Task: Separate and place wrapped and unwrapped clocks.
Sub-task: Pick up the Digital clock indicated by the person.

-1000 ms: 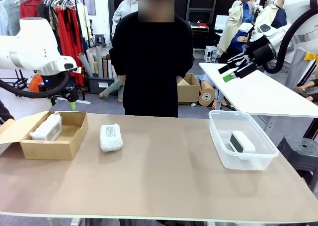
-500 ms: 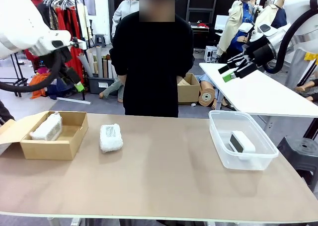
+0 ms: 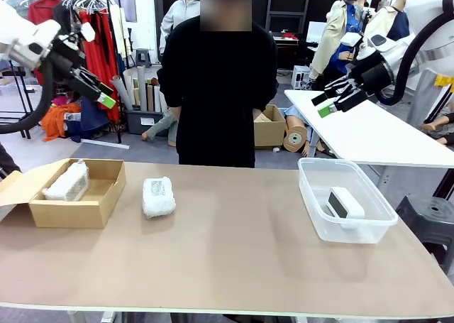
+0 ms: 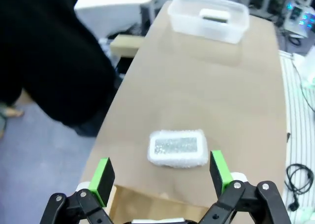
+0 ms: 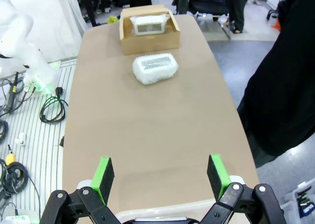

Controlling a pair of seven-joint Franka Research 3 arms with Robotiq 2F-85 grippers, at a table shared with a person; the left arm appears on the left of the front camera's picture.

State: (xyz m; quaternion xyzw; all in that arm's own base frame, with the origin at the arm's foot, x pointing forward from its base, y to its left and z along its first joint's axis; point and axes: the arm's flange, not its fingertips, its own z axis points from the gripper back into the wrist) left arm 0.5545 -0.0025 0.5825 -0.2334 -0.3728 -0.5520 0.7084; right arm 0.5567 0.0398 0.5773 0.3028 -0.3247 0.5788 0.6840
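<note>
The wrapped clock (image 3: pixel 158 196) that is not yet sorted lies alone on the counter (image 3: pixel 234 266), in the left-centre of the front view, just beside the right wall of the cardboard box (image 3: pixel 106 195) but not touching it. The left end effector (image 4: pixel 161 175) hangs high in the upper left of the front view, well above the counter, with its jaws wide and nothing between them. From it, the bundle lies downward and a little toward the frame centre. In the left wrist view the bundle sits low in the centre, between the lines of the two fingers, and its long axis runs across the frame from one finger toward the other. I judge that the wrist may need a turn, so that the pads close over the shorter side.

The right end effector (image 3: pixel 323 104) is in the upper right of the front view, also wide and empty, and well apart from the bundle; the left arm is clearly nearer.

A second wrapped clock (image 3: pixel 67 183) lies already inside the box. The bare clock (image 3: pixel 344 202) lies in the clear tub (image 3: pixel 312 195) at the right. A person (image 3: pixel 216 89) stands behind the far edge. Nothing stands between the left end effector and the bundle; only the box wall is close.
</note>
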